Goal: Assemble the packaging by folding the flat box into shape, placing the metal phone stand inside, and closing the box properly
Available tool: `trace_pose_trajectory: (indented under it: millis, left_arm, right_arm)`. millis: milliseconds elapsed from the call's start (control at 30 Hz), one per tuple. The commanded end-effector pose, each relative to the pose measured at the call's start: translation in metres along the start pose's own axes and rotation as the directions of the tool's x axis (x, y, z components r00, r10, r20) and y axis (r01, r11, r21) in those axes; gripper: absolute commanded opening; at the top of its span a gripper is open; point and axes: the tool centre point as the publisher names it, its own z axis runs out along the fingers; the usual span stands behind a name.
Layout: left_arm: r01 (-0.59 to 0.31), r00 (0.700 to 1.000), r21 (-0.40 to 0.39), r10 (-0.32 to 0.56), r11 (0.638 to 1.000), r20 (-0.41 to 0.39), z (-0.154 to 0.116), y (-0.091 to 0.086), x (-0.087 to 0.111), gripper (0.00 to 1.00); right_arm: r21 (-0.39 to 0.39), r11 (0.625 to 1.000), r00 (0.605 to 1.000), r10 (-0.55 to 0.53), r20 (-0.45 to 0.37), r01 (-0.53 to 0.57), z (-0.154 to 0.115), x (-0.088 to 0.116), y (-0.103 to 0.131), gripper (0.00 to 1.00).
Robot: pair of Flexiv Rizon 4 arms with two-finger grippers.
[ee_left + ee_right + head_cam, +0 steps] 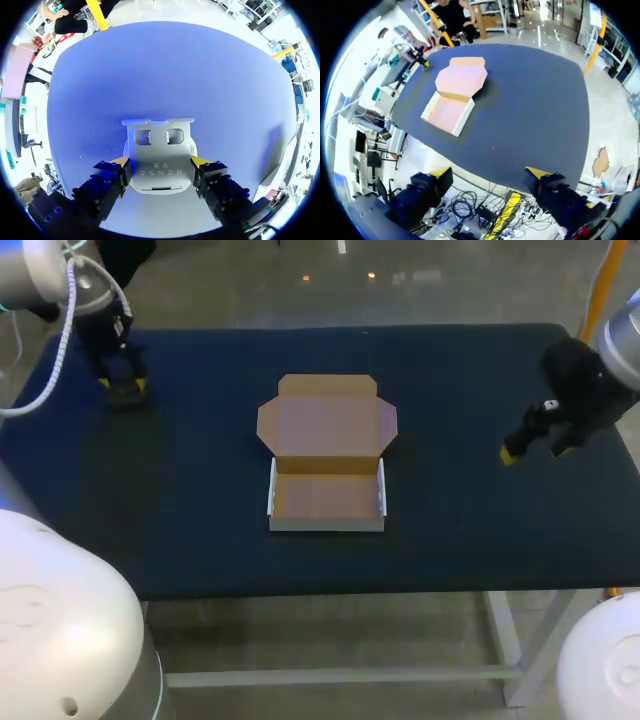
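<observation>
The cardboard box (327, 498) stands in the middle of the table as an open tray with white outer walls; its lid (327, 425) lies flat behind it with side flaps spread. From the right wrist, the box (449, 111) lies far ahead. The silver metal phone stand (159, 150) is held just above the dark cloth at the table's far left, between the fingers of my left gripper (161, 162), whose yellow tips press both its sides. In the head view that gripper (122, 387) hides the stand. My right gripper (535, 448) hovers open and empty near the right edge.
The table (470, 380) is covered by a dark blue cloth. Bare cloth lies on every side of the box, between it and both grippers. The table's right edge is close beneath my right gripper (487, 175).
</observation>
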Motion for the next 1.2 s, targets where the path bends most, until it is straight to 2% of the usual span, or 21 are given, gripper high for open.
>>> trace_pose_trajectory:
  millis: [33, 200, 433, 567, 833, 1000, 1200]
  left_arm:
    - [-0.006, 0.999, 0.069, 0.004, 0.998, 0.033, -0.023, 0.040, 0.018, 0.00]
    - [-0.006, 1.000, 0.067, 0.004, 0.998, 0.023, -0.031, 0.055, 0.035, 0.00]
    - [-0.003, 1.000, 0.064, 0.003, 0.998, 0.003, -0.044, 0.077, 0.056, 0.00]
    - [-0.007, 1.000, 0.065, 0.008, 0.998, -0.003, -0.050, 0.087, 0.064, 0.00]
    - [-0.009, 1.000, 0.054, 0.010, 0.998, -0.009, -0.058, 0.102, 0.074, 0.00]
    - [-0.029, 1.000, 0.047, 0.029, 0.998, -0.005, -0.064, 0.113, 0.088, 0.00]
    - [-0.044, 0.999, 0.053, 0.044, 0.998, 0.000, -0.070, 0.125, 0.106, 0.00]
  right_arm:
    - [-0.032, 0.993, 0.993, -0.117, -0.027, 0.117, 0.008, -0.002, -0.003, 1.00]
    - [-0.054, 0.964, 0.964, -0.262, -0.036, 0.260, 0.018, 0.000, 0.000, 1.00]
    - [-0.076, 0.911, 0.910, -0.411, -0.061, 0.406, 0.037, 0.009, 0.009, 1.00]
    - [-0.075, 0.886, 0.884, -0.463, -0.067, 0.458, 0.049, 0.013, 0.012, 1.00]
    - [-0.131, 0.842, 0.840, -0.536, -0.082, 0.524, 0.061, 0.015, 0.017, 1.00]
    - [-0.173, 0.797, 0.794, -0.599, -0.103, 0.579, 0.064, 0.016, 0.014, 1.00]
    - [-0.161, 0.746, 0.738, -0.665, -0.118, 0.646, 0.067, 0.022, 0.010, 1.00]
